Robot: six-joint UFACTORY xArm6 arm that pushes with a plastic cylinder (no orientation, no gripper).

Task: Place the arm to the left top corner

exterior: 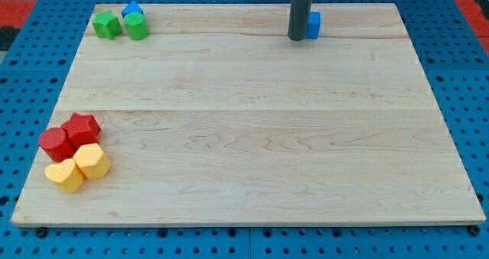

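Note:
My tip [299, 37] rests on the wooden board [252, 129] near the view's top, right of centre. It touches or nearly touches the left side of a blue block [314, 24]. At the view's top left corner sit a green star block [107, 24], a green round block [137, 27] and a blue block [132, 10] behind them. The tip is far to the right of that group.
At the view's bottom left lie a red star block [82, 128], a red round block [55, 143], a yellow hexagonal block [92, 161] and a yellow heart-like block [65, 175]. A blue perforated surface [30, 83] surrounds the board.

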